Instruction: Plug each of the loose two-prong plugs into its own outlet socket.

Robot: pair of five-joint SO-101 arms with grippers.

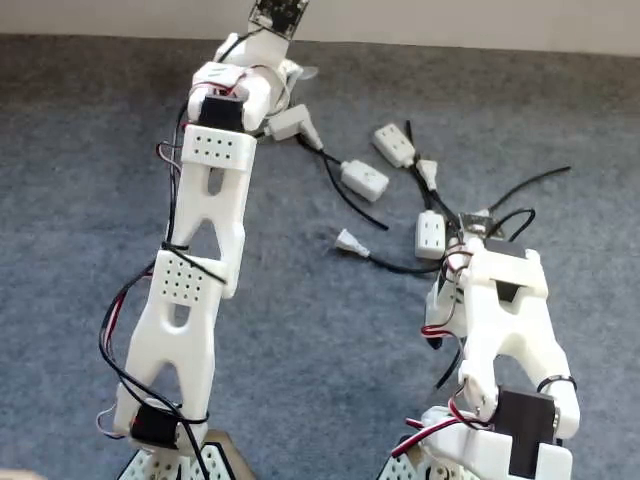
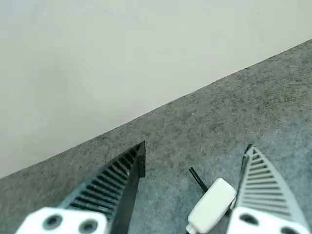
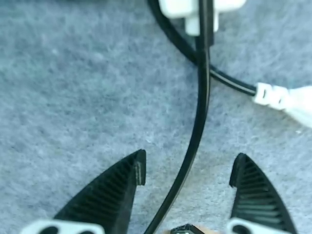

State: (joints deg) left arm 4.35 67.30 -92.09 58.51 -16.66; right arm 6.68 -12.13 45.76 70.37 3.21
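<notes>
My left gripper point(image 2: 195, 147) is open at the far edge of the grey mat, near the pale wall. A white plug point(image 2: 212, 204) on a black cord lies on the mat between its fingers, close to one finger point(image 2: 261, 187). From above, that plug point(image 1: 290, 122) sits beside the left arm's tip. Three white outlet sockets point(image 1: 365, 178) point(image 1: 394, 145) point(image 1: 430, 235) and two loose plugs point(image 1: 352, 242) point(image 1: 427, 172) lie mid-table. My right gripper point(image 3: 190, 156) is open low over the mat. A black cord point(image 3: 200, 112) runs between its fingers, toward a white socket point(image 3: 195, 7).
The left arm point(image 1: 215, 190) stretches from the near left edge to the far side. The right arm point(image 1: 500, 300) stands near right, beside the closest socket. Black cords loop among the sockets. Another white plug point(image 3: 287, 100) lies beside the right gripper. Bare mat lies left and centre.
</notes>
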